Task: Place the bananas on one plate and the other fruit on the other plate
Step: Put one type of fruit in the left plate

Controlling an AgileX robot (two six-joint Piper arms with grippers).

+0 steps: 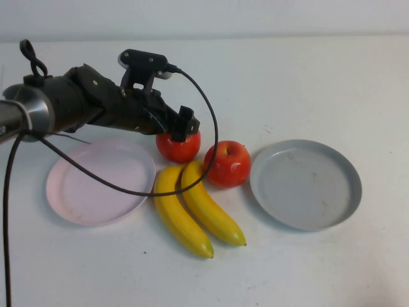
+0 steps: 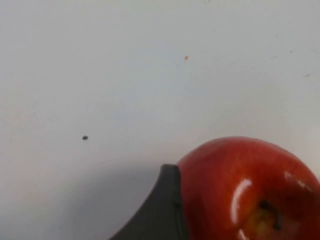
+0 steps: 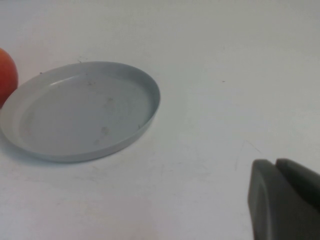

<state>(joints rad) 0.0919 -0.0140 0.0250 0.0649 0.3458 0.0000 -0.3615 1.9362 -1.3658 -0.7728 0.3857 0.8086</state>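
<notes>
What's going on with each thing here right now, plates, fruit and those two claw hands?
Pink plate: holds nothing.
Grey plate: holds nothing.
Bananas: lying side by side on the table, between the plates.
Left apple: on the table, left gripper down at it, one finger beside it.
Right apple: on the table, untouched.
Right gripper: away from the fruit, near the grey plate.

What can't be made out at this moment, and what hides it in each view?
- Left gripper: over the left apple in the high view; whether it has closed on it is unclear. The left wrist view shows one finger only.
- Right gripper: only its tip shows, cut off by the right wrist view's edge; absent from the high view.
- Pink plate: a thin strip is hidden by the left arm's cable.
- Right apple: cropped in the right wrist view.
</notes>
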